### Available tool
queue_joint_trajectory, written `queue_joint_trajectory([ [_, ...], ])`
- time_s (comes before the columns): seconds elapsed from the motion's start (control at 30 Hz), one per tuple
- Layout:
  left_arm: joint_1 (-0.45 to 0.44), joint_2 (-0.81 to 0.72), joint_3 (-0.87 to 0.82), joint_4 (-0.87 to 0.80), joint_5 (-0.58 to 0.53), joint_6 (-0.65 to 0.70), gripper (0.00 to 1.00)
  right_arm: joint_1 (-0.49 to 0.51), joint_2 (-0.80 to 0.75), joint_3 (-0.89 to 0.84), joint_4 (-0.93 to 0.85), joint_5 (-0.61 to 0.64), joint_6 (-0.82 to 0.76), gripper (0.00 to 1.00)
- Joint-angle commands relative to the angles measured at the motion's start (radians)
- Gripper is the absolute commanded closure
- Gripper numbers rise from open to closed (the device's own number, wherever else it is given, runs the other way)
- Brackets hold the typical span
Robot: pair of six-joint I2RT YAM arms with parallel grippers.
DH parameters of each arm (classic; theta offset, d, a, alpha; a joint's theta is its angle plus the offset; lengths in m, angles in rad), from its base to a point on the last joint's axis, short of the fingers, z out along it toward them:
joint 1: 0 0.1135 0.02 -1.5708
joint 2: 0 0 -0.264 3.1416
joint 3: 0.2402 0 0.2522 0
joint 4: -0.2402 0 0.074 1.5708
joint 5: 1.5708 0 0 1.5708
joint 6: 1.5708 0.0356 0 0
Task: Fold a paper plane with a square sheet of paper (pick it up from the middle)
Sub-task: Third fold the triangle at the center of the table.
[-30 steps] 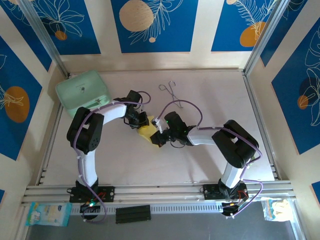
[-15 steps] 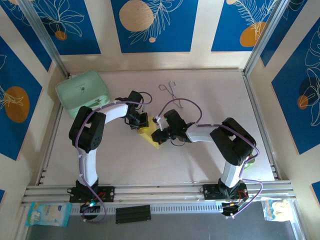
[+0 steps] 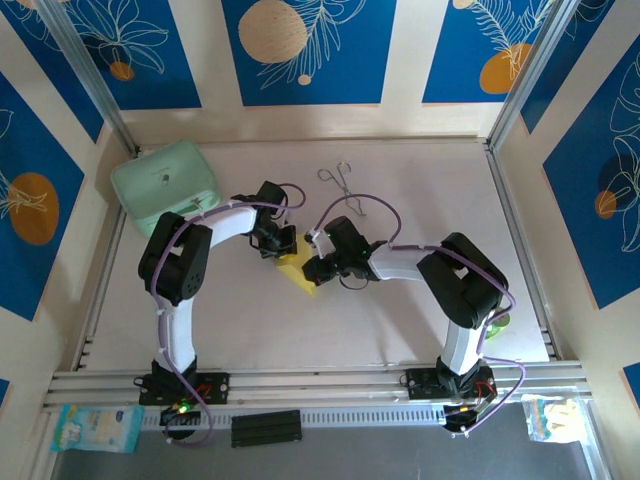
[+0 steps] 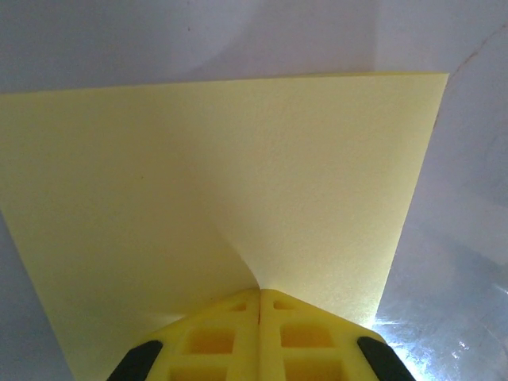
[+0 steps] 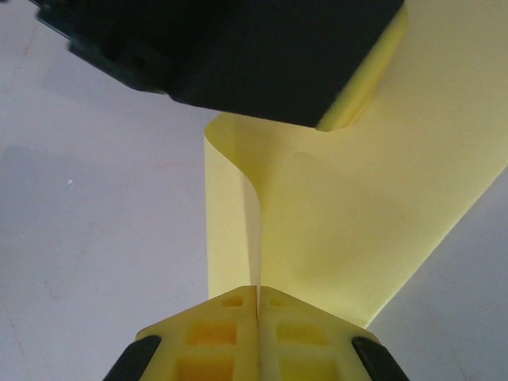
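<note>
Mint-green rounded plastic case point(image 3: 165, 187) upper left, thin metal tongs point(image 3: 341, 183) top centre, flat black block point(image 3: 266, 428) bottom edge, pale-blue packet point(image 3: 98, 428) bottom left.

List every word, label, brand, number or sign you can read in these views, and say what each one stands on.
No text here can be read.
Left packet on the near rail: print too small to read.
Right packet on the near rail: print too small to read.
Green case: small dark mark on the lid, too small to read.
Yellow paper: blank.
Wall panels: leaf and circle drawings, no lettering.
</note>
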Motion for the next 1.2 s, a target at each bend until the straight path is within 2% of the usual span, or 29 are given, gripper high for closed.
queue_joint_trajectory([
  [0.0, -0.016, 0.041, 0.001, -0.052, -0.027, 0.012, 0.94, 0.004, 0.017, 0.030, -0.050, 0.023, 0.011, 1.00],
  [1.17, -0.022, 0.045, 0.006, -0.040, -0.015, 0.000, 0.94, 0.019, 0.063, 0.063, -0.110, 0.094, 0.010, 1.00],
])
